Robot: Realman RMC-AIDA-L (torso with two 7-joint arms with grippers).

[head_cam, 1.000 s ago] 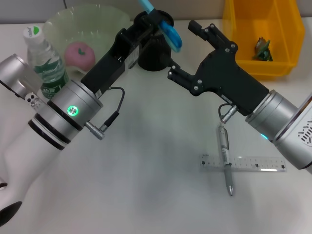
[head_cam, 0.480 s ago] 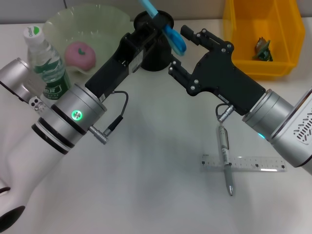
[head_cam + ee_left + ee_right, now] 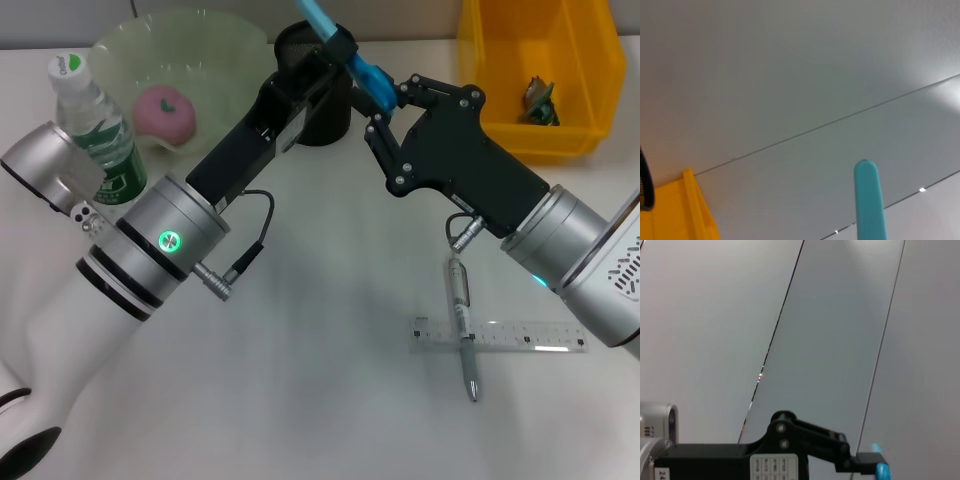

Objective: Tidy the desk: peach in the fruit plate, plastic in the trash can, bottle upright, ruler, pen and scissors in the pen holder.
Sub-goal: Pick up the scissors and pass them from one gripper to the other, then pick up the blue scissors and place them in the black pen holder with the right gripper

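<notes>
peach (image 3: 164, 110) in fruit plate (image 3: 215, 45), plastic (image 3: 541, 102) in trash can (image 3: 590, 60)

White desk (image 3: 320, 330); pen (image 3: 463, 330) crosses ruler (image 3: 500, 335); bottle (image 3: 95, 125) upright.

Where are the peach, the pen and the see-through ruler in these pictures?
peach (image 3: 165, 110): head view, on its pink skin, in the green fruit plate.
pen (image 3: 462, 320): head view, on the silver barrel, above the ruler.
ruler (image 3: 530, 336): head view, on the clear strip, right of the pen.
</notes>
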